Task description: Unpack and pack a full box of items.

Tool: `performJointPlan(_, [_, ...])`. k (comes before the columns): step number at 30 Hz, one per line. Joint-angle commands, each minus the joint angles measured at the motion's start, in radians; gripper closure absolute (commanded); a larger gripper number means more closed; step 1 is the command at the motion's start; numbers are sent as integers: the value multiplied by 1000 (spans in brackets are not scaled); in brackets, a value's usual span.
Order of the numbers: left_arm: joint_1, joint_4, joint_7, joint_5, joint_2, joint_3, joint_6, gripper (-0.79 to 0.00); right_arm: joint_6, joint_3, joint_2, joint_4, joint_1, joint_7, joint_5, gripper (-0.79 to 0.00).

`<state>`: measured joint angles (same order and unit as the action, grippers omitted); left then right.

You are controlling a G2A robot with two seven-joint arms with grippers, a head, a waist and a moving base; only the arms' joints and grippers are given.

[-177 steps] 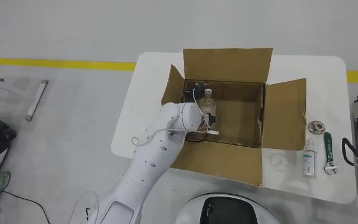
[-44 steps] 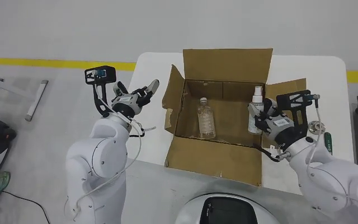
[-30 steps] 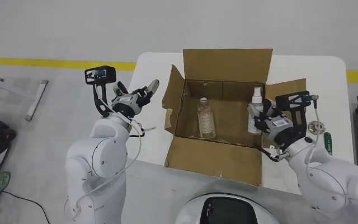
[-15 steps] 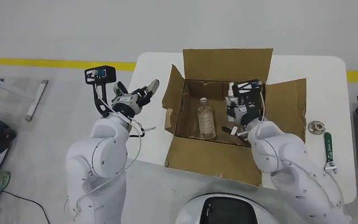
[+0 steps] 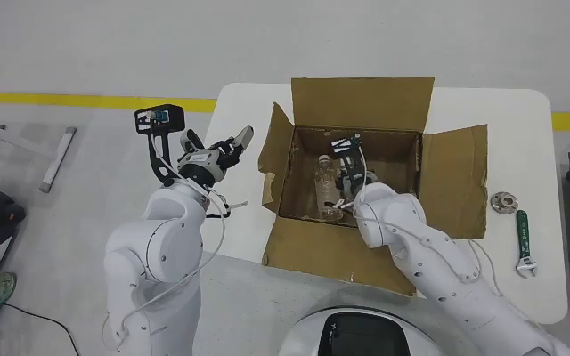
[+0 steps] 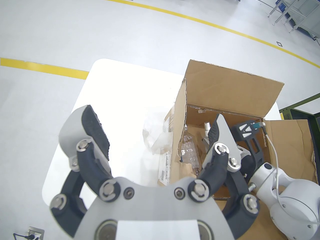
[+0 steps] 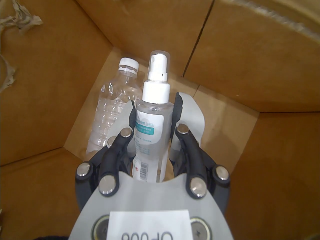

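An open cardboard box (image 5: 361, 102) stands on the white table (image 5: 240, 116). A clear water bottle (image 5: 326, 191) lies on the box floor near its left wall. My right gripper (image 5: 349, 178) is down inside the box, shut on a clear spray bottle (image 7: 152, 116) with a white pump top. In the right wrist view the water bottle (image 7: 112, 106) lies right beside the held spray bottle. My left gripper (image 5: 227, 147) hangs open and empty above the table's left part, outside the box. The left wrist view looks past the left gripper (image 6: 152, 116) at the box (image 6: 225, 88).
A green-handled wrench (image 5: 523, 245) and a round metal flange (image 5: 503, 202) lie on the table right of the box. Crumpled clear plastic (image 6: 155, 138) sits against the box's left outer wall. All the box flaps stand open.
My right arm has carried the spray bottle from over the right flap into the box, leftward to the water bottle. The left arm has come up out of the box and opened its gripper.
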<state>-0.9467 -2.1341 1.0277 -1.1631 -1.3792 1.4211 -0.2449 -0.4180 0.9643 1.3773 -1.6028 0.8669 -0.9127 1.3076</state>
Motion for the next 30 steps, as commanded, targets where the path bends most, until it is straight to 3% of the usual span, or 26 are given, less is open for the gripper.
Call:
performJointPlan(1, [0,0,0,0,0,0,0,-785,10,-9,6,21,-11,-1,-5,-179])
performJointPlan(7, [0,0,0,0,0,0,0,-785,45,-12,16,50,-24,-20,-26,-425])
performJointPlan(8, [0,0,0,0,0,0,0,-785,53,-10,17,48,-24,-22,-27,-625])
performJointPlan(9, [0,0,0,0,0,0,0,-785,61,-8,17,44,-23,-24,-25,-680])
performJointPlan(12, [0,0,0,0,0,0,0,-785,77,20,15,5,-8,-41,-38,-754])
performJointPlan(15, [0,0,0,0,0,0,0,-785,96,73,7,-83,15,-50,-49,-717])
performJointPlan(16, [0,0,0,0,0,0,0,-785,102,98,4,-133,25,-50,-54,-643])
performJointPlan(19, [0,0,0,0,0,0,0,-785,118,200,-11,-322,81,-70,-69,-539])
performJointPlan(21, [0,0,0,0,0,0,0,-785,125,290,-21,-462,129,-86,-74,-376])
performJointPlan(23, [0,0,0,0,0,0,0,-785,134,395,-32,-586,177,-101,-70,-308])
performJointPlan(25, [0,0,0,0,0,0,0,-785,145,498,-40,-676,221,-110,-71,-182])
performJointPlan(26, [0,0,0,0,0,0,0,-785,151,552,-44,-714,240,-115,-69,-34])
performJointPlan(27, [0,0,0,0,0,0,0,-785,154,604,-47,-744,259,-121,-68,0])
performJointPlan(30, [0,0,0,0,0,0,0,-785,192,756,-56,-747,282,-116,-73,0])
